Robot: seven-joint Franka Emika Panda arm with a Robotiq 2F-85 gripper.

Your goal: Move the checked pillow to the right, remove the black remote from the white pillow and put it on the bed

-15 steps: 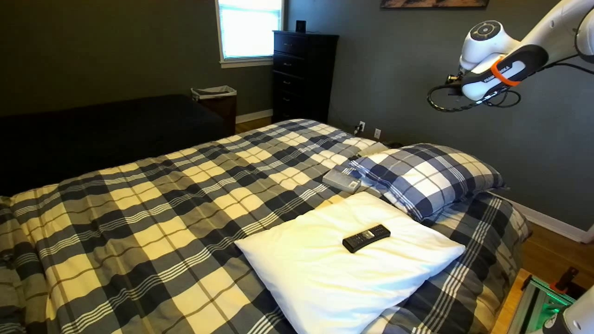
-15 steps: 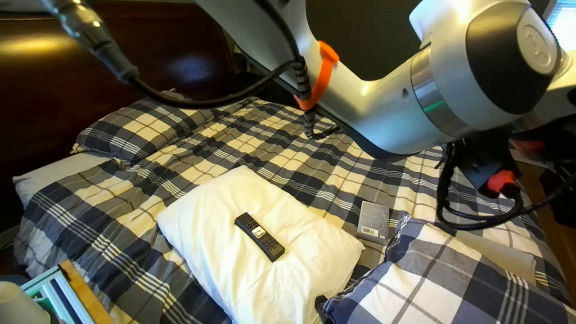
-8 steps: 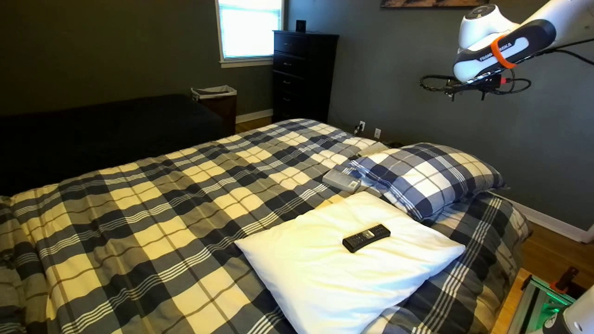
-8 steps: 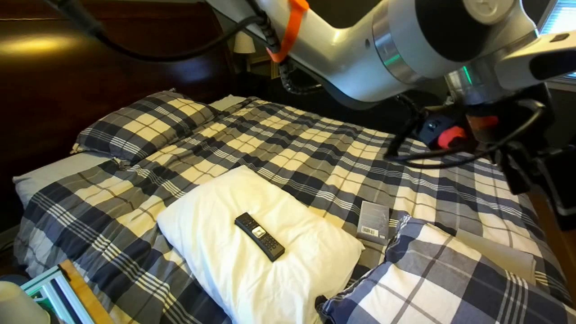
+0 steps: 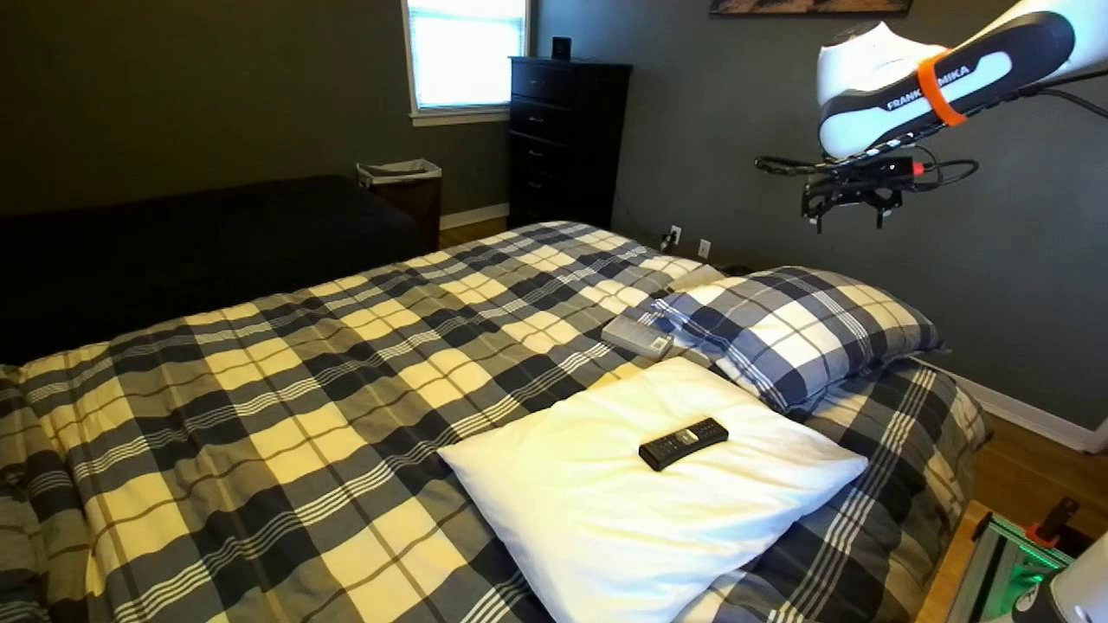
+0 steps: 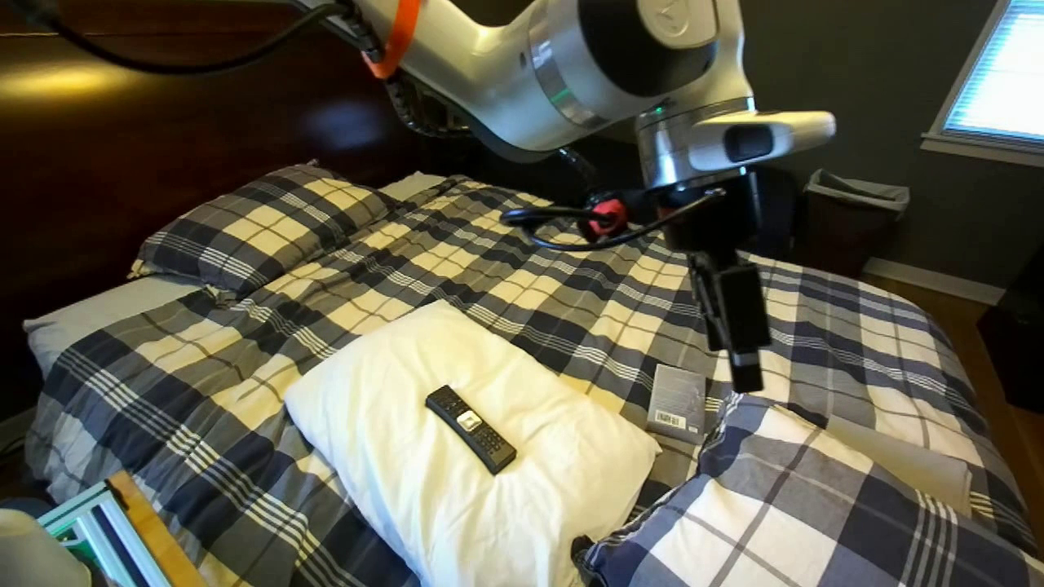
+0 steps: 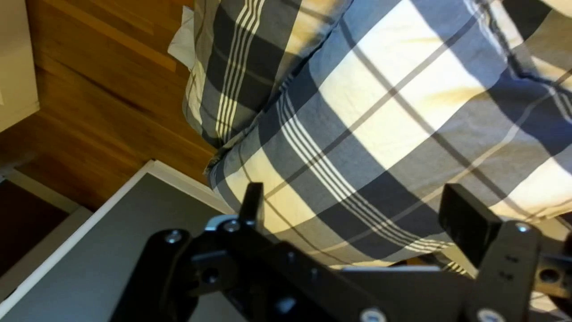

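Observation:
The checked pillow [image 5: 805,333] lies on the bed [image 5: 329,433], beside the white pillow [image 5: 589,510]. Both pillows show in both exterior views, the checked one [image 6: 791,505] partly cut off. The black remote [image 5: 684,444] rests on top of the white pillow [image 6: 383,399]; it also shows in an exterior view [image 6: 471,428]. My gripper [image 5: 849,223] is open and empty, pointing down above the checked pillow and apart from it. In the wrist view the open fingers [image 7: 353,201] frame the checked pillow [image 7: 384,120]. The remote and white pillow are out of the wrist view.
A grey box [image 6: 677,399] lies on the bed beside the checked pillow. A flat pale item [image 6: 905,465] lies partly behind that pillow. Another plaid pillow [image 6: 261,224] is by the headboard [image 6: 204,98]. The robot's mounting frame [image 6: 106,530] stands at the bedside.
The arm has swung over and lowered, bringing my gripper down toward the checked pillow and fully into both exterior views. Pillows and remote have not moved.

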